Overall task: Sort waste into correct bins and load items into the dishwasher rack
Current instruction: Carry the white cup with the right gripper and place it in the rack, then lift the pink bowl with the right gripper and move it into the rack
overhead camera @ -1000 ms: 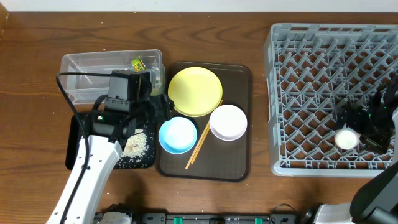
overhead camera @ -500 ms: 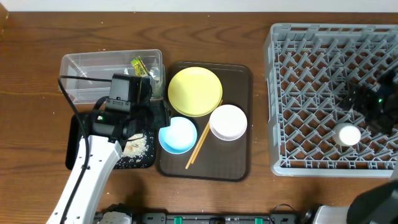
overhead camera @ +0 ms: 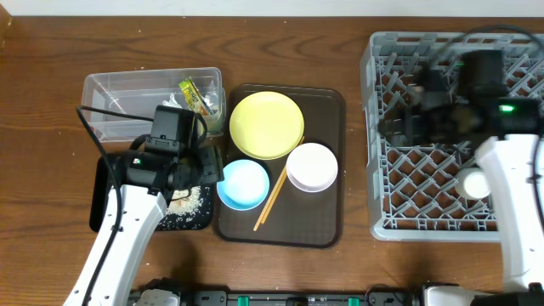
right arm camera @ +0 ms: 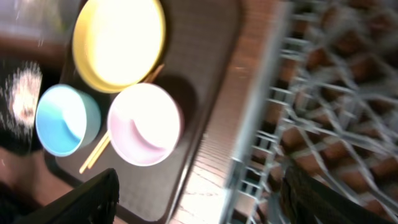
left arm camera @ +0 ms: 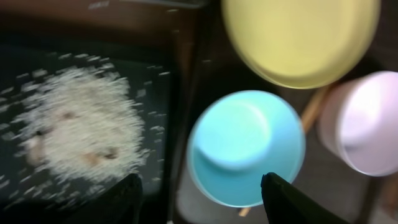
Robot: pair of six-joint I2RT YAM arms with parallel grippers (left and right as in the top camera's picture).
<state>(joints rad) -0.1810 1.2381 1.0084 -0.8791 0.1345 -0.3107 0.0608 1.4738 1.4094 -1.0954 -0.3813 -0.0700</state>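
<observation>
My left gripper (overhead camera: 210,169) is open and empty, over the border between the black tray (overhead camera: 100,208) and the light blue bowl (overhead camera: 243,184). Rice scraps (overhead camera: 189,199) lie in the black tray. The yellow-green wrapper (overhead camera: 191,92) lies in the clear tub (overhead camera: 144,93). The yellow plate (overhead camera: 266,125), white bowl (overhead camera: 312,167) and chopsticks (overhead camera: 270,201) sit on the brown serving tray. My right gripper (overhead camera: 396,127) is open and empty above the left part of the grey rack (overhead camera: 450,221). The small white cup (overhead camera: 476,184) stands in the rack. The white scrap is not clearly visible.
The brown serving tray (overhead camera: 327,229) lies between the bins and the rack. In the left wrist view the blue bowl (left arm camera: 245,146) and rice (left arm camera: 74,130) lie below the fingers (left arm camera: 205,199). The right wrist view shows the white bowl (right arm camera: 144,122) and rack wall (right arm camera: 273,143).
My right gripper left the cup in the rack's near right part and swung up and left to the rack's left side. My left gripper shifted slightly toward the blue bowl.
</observation>
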